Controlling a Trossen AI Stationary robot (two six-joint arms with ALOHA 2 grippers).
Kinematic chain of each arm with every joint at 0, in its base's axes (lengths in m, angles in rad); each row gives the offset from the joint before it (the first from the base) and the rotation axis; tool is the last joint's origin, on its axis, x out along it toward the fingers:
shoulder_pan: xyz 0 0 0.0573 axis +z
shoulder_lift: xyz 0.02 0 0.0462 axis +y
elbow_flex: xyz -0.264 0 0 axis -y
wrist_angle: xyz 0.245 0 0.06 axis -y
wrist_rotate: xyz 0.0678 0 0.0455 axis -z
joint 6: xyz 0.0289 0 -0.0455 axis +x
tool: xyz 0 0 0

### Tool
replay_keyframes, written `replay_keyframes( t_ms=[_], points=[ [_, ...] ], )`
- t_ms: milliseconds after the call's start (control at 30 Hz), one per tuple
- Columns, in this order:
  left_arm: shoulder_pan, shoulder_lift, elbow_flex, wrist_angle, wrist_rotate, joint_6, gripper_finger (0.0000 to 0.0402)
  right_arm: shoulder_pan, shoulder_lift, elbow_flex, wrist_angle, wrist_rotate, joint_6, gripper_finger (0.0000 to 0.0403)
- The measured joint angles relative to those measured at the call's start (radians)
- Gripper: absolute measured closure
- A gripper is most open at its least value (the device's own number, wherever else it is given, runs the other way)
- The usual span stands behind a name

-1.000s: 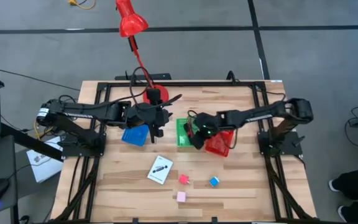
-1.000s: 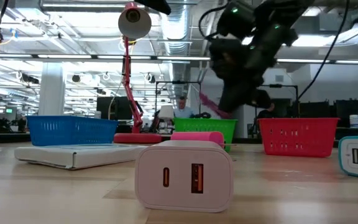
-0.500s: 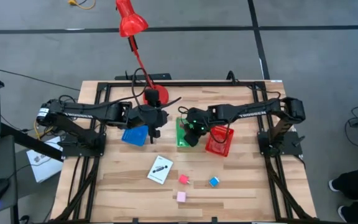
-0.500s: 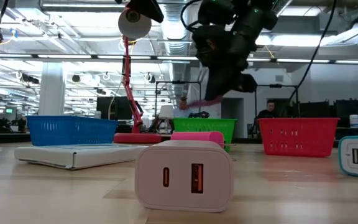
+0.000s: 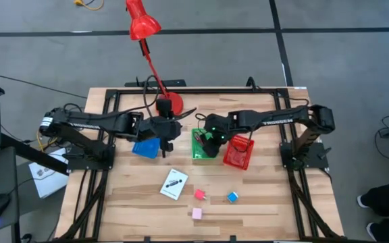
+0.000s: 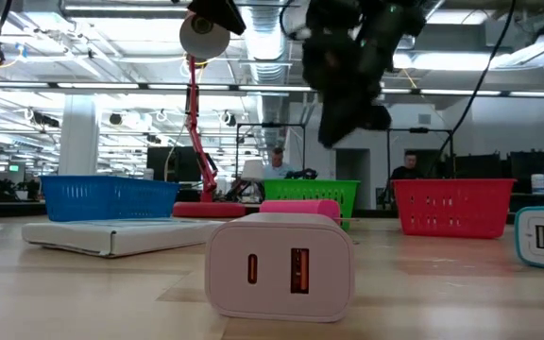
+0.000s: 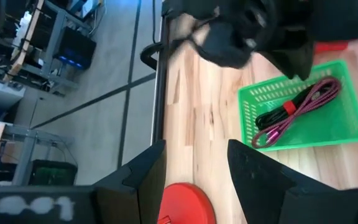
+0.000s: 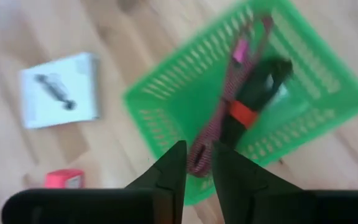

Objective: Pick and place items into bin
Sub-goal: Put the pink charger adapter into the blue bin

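Observation:
My right gripper (image 5: 210,140) (image 8: 197,158) hovers above the green bin (image 5: 198,145), fingers a little apart and holding nothing. The dark red cable (image 8: 219,118) (image 7: 297,109) lies coiled inside that bin, next to a black piece (image 8: 260,84). My left gripper (image 5: 169,135) (image 7: 194,168) waits open near the red lamp base (image 5: 169,104), beside the blue bin (image 5: 147,146). On the table toward the near edge lie the white card with a black mark (image 5: 173,183), two pink cubes (image 5: 199,194) (image 5: 196,213) and a blue cube (image 5: 232,197).
A red bin (image 5: 238,152) stands just right of the green one. The red desk lamp (image 5: 142,27) rises from its base at the far side. A black frame (image 5: 181,91) borders the table. Bare wood shows around the loose items.
My right gripper has risen a little and opened slightly over the green bin. The dark red cable hung below it half a second ago and now lies in the green bin.

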Motion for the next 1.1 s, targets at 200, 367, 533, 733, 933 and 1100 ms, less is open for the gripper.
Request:
replay_keyframes(
  t_ms=[200,367,533,733,933,1100],
  points=[
    [-0.078,-0.035,0.0,-0.107,0.017,-0.161,0.0239,0.049,-0.129,0.052,0.01,0.013,-0.101,0.0337],
    [-0.135,-0.037,-0.001,-0.266,0.072,-0.449,0.0239,0.11,-0.252,0.054,0.004,0.043,-0.174,0.0337],
    [-0.149,-0.026,-0.045,-0.342,0.208,-0.549,0.0239,0.172,-0.312,0.054,-0.004,0.043,-0.208,0.0337],
    [-0.16,-0.025,-0.171,-0.078,0.467,-0.321,0.0239,0.223,-0.303,0.054,-0.007,0.043,-0.209,0.0337],
    [-0.167,0.0,-0.317,0.318,0.61,-0.151,0.0239,0.23,-0.287,0.05,-0.045,0.052,-0.133,0.0337],
    [-0.168,0.114,-0.352,0.476,0.64,-0.088,0.0239,0.228,-0.294,0.053,-0.044,0.104,-0.105,0.0337]
  ],
)
